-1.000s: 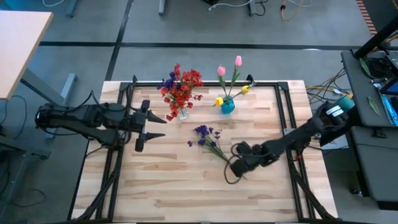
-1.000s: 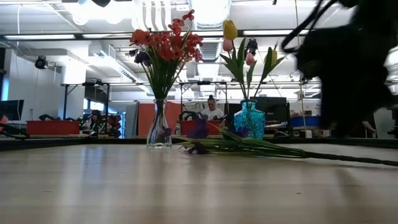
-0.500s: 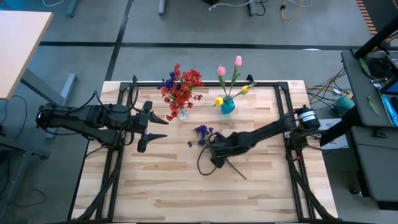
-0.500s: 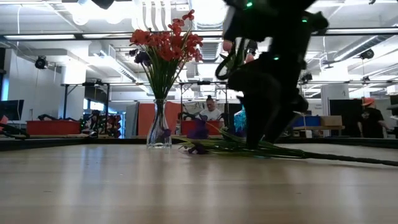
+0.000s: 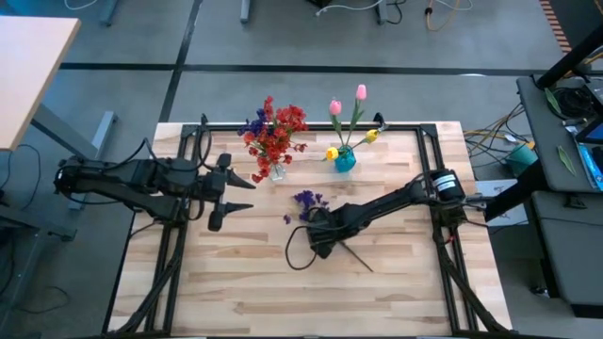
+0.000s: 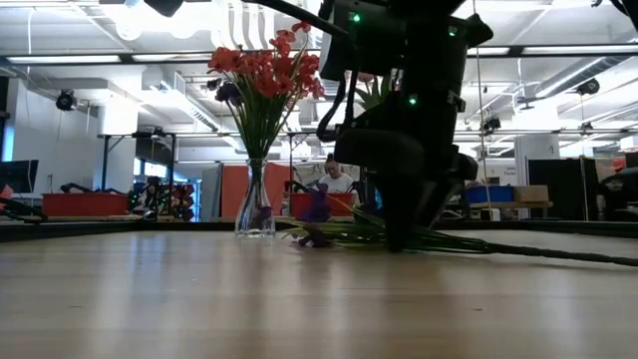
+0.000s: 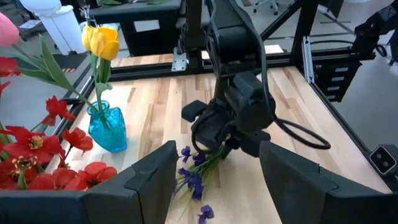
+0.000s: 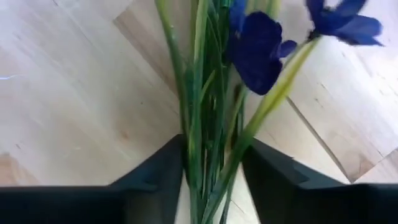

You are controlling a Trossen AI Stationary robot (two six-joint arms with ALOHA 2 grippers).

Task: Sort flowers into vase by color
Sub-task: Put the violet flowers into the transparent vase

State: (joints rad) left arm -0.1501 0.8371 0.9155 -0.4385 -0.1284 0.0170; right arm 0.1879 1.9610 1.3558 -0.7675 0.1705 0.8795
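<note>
The right claw has swung in from the bench's right and is now closing on the purple flowers' stems, lying mid-bench; lifting looks next. Left claw waits wide

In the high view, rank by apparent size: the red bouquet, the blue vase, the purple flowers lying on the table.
1. Red bouquet, largest.
2. Purple flowers, though the right gripper covers part of the stems.
3. Blue vase, smallest.

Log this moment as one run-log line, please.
right tool: down around purple flowers' stems, on table | left tool: open, waiting left | red flowers in clear vase
</note>
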